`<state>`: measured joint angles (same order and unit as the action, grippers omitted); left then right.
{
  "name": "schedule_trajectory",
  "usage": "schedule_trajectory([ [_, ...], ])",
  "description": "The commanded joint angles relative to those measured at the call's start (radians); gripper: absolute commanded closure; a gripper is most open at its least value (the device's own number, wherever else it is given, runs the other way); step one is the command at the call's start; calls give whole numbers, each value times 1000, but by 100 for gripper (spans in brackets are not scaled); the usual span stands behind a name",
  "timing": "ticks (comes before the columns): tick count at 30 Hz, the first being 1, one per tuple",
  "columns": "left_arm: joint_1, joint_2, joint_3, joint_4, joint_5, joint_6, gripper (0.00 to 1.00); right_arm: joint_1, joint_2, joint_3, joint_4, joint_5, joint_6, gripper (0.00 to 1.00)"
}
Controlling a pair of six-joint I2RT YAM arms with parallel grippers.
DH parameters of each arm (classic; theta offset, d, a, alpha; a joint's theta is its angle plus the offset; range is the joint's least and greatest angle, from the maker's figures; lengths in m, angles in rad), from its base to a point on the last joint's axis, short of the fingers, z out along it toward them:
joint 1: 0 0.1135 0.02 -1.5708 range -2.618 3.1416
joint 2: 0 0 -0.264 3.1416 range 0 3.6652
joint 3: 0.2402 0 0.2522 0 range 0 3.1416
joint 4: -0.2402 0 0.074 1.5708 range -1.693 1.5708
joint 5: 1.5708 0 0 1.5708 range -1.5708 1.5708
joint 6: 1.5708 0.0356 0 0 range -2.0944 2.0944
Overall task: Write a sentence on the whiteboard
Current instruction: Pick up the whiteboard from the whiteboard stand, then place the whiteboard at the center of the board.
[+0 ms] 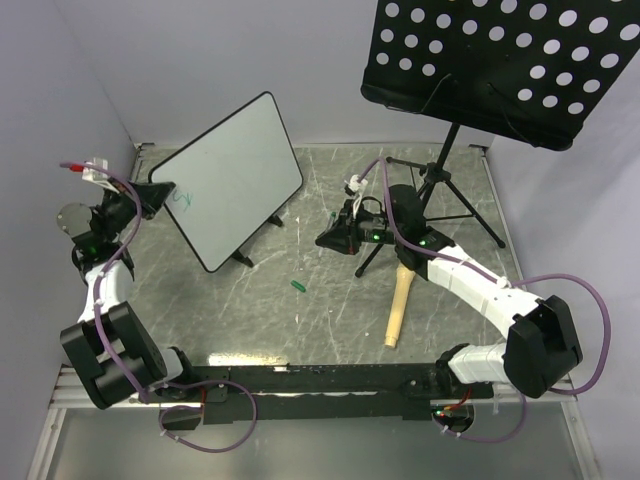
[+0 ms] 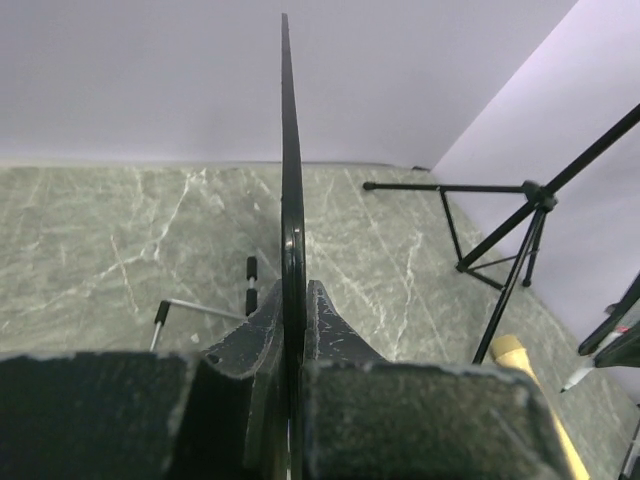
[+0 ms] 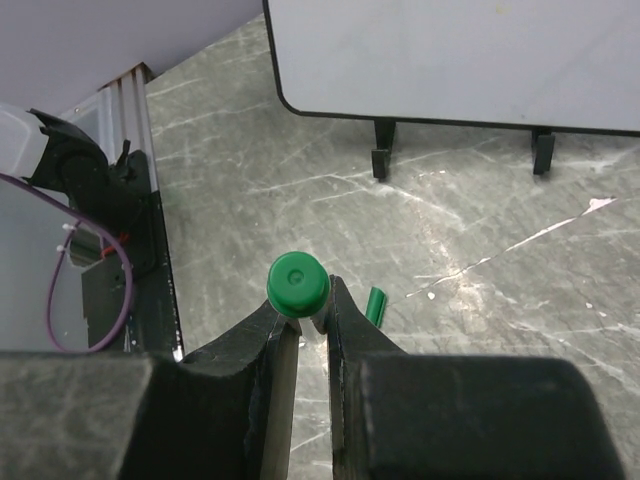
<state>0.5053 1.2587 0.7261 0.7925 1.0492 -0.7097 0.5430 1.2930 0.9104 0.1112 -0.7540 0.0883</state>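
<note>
The whiteboard (image 1: pixel 240 170) stands at the far-left part of the grey marbled desk (image 1: pixel 330 330). It's up on its small black feet (image 3: pixel 382 160) and set at a diagonal to the desk edges. It's a white rectangle w/ rounded corners and a thin black frame, and the face is almost entirely blank. The only writing I can see is a small teal-green squiggle (image 1: pixel 183 200) near the board's left end, too small to read. The left jaws are clamped on that end's edge. From the left wrist cam the board is edge-on, a thin dark line running up from between the fingers (image 2: pixel 330 330). The right jaws are well apart from the board, mid-desk, closed narrow on a marker (image 3: pixel 298 282) w/ a green end. A small green cap (image 1: pixel 298 286) lies on the desk between the board and the right arm. A black perforated music stand (image 1: pixel 500 60) is at far right, w/ a wooden handle (image 1: pixel 398 305) lying by its tripod.
</note>
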Motion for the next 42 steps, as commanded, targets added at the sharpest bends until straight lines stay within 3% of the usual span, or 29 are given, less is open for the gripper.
schedule_trajectory([
  [1,1,-32,75,322,-26,-194,99,-12,-14,33,36,-22,-4,100],
  [6,1,-16,76,476,-43,-375,99,-21,-24,31,38,-24,-1,100],
  [9,-10,-27,72,465,-49,-419,99,-28,-38,35,33,-28,-2,100],
  [16,-74,-169,-68,208,-107,-243,99,-43,-92,38,22,-51,-2,100],
  [21,-108,-220,-189,221,-176,-218,99,-48,-92,35,24,-70,4,100],
  [29,-140,-188,-329,300,-160,-246,99,-49,-80,22,56,-80,24,100],
  [35,-145,-177,-445,341,-189,-281,99,24,-18,57,169,-4,-39,100],
  [38,-145,-186,-421,257,-207,-263,99,52,66,137,269,1,-21,100],
  [42,-145,-202,-389,113,-212,-180,99,101,219,304,262,11,-10,100],
])
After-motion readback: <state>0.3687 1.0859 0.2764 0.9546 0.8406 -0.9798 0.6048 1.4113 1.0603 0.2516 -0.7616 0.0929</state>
